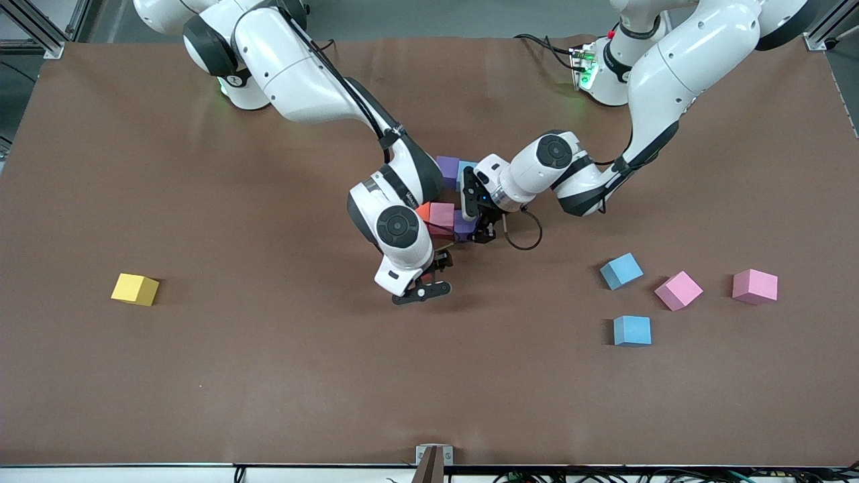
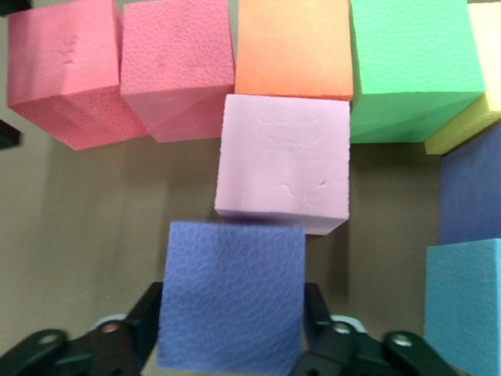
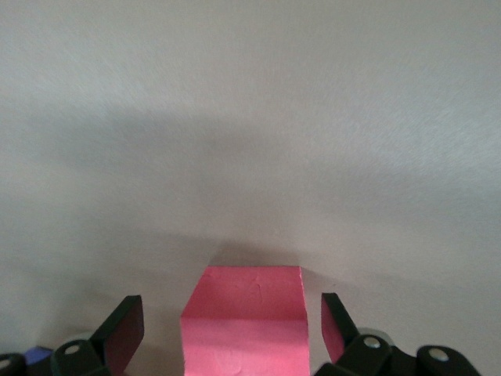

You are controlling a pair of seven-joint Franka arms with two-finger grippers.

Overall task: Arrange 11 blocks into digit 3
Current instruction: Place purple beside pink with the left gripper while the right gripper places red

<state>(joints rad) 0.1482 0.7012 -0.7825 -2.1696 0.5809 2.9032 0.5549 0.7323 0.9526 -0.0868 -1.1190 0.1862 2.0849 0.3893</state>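
Note:
The digit 3 is a partly built cluster at the table's middle. In the left wrist view a row of red [image 2: 63, 70], red [image 2: 176, 70], orange [image 2: 293, 47], green [image 2: 415, 70] and yellow [image 2: 470, 86] blocks runs past a pink block [image 2: 282, 164]. A purple block [image 2: 231, 298] lies beside the pink one. My left gripper [image 2: 232, 313] [image 1: 478, 231] is open, one finger close on each side of the purple block [image 1: 463, 225]. My right gripper [image 3: 229, 313] [image 1: 433, 272] stands open around an end red block [image 3: 243, 313], with gaps on both sides.
Loose blocks lie nearer the front camera: a yellow one [image 1: 135, 289] toward the right arm's end, and two blue [image 1: 621, 270] [image 1: 632, 330] and two pink [image 1: 678, 290] [image 1: 755, 286] toward the left arm's end. A purple [image 1: 447, 164] and a light blue block [image 1: 466, 171] show between the arms.

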